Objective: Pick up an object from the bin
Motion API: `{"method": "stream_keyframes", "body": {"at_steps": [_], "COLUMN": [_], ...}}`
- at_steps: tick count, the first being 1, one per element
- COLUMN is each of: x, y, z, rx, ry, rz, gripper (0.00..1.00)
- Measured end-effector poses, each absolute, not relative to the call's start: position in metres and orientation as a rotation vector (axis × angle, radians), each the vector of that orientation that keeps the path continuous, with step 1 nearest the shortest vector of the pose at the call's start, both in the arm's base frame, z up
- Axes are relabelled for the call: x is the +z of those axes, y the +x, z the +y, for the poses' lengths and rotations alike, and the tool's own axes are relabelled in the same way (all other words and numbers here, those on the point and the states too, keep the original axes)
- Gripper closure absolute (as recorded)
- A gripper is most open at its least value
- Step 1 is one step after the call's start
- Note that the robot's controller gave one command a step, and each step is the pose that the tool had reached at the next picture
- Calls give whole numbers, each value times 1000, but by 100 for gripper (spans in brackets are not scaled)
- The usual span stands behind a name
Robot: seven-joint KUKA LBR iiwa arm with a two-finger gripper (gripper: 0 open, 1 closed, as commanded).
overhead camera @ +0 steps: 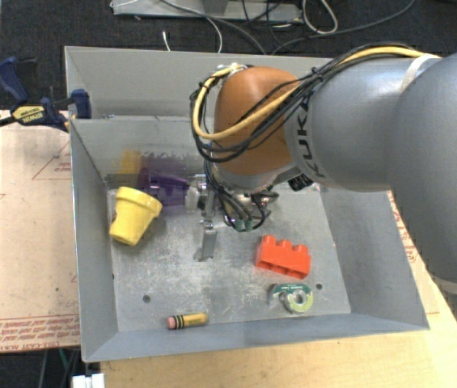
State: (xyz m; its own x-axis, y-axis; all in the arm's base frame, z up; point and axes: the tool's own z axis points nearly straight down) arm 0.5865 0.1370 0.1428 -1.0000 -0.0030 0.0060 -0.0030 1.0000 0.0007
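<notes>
KUKA lettering [302,140] on arm [382,120]; claw [205,250] between yellow cup [134,214] and orange brick [283,256]

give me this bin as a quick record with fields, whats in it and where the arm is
bin: grey metal, a few loose things, spread apart
left: yellow toy cup, tipped over
behind the cup: purple plastic piece, kind unclear
right of middle: orange building brick
front right: green and white ring
front: yellow crayon, lying flat
arm: in from the right, orange-covered wrist above the bin's middle
</notes>
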Motion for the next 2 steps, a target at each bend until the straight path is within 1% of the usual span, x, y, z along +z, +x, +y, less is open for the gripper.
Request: {"method": "stream_keyframes", "body": {"at_steps": [1,2], "x": [147,92], "y": [589,617], "z": [137,189], "rx": [-2,0], "ry": [1,168], "rz": [-3143,-3133], "gripper": [0,0]}}
